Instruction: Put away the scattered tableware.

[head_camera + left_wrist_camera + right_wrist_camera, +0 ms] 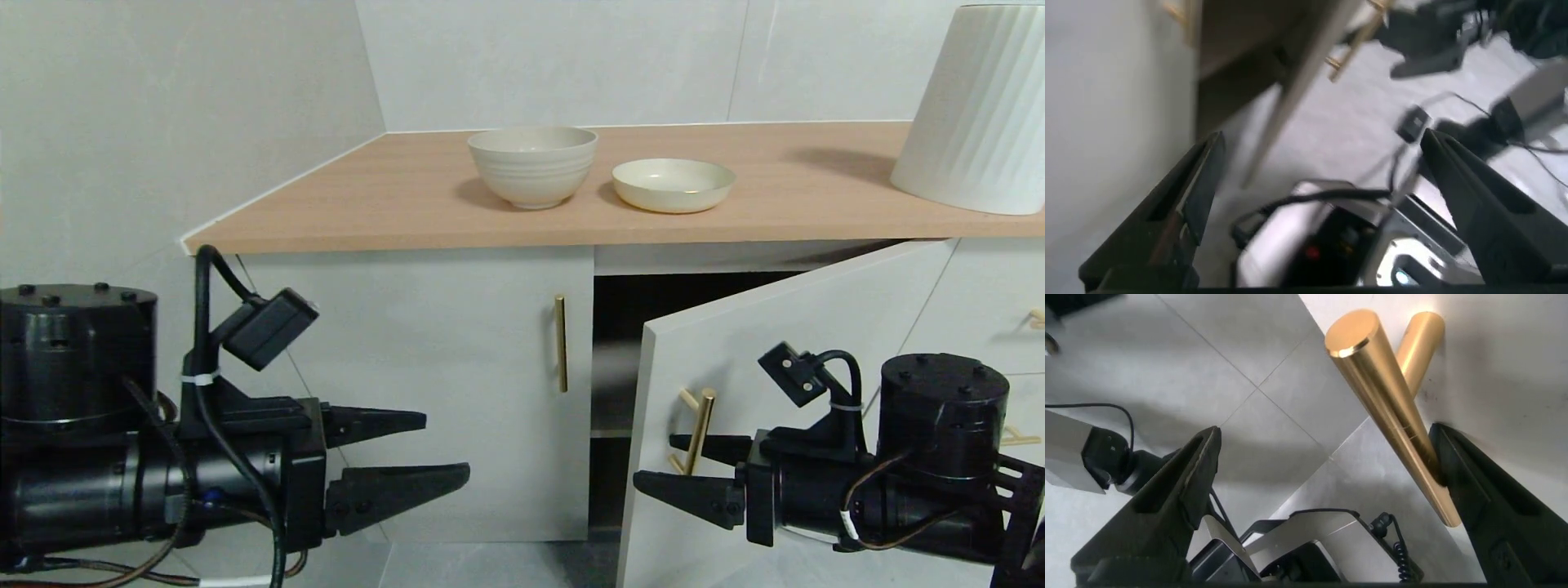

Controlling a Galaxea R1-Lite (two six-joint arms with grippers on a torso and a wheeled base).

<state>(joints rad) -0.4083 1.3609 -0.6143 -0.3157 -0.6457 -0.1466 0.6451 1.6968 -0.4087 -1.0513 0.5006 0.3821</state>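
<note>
A cream ribbed bowl (532,164) and a shallow cream dish (673,184) stand side by side on the wooden countertop (367,204). Below them the right cabinet door (784,343) is swung open, showing a dark interior. My right gripper (653,462) is open at that door's gold handle (698,429), its fingers on either side of the bar; the right wrist view has the handle (1396,416) close to one finger (1478,506). My left gripper (446,446) is open and holds nothing, low in front of the closed left door (441,367).
A large white ribbed object (980,106) stands on the counter's right end. The closed door has its own gold handle (561,343). A shelf (612,429) shows inside the open cabinet. Tiled floor lies below, with cables (1388,192) in the left wrist view.
</note>
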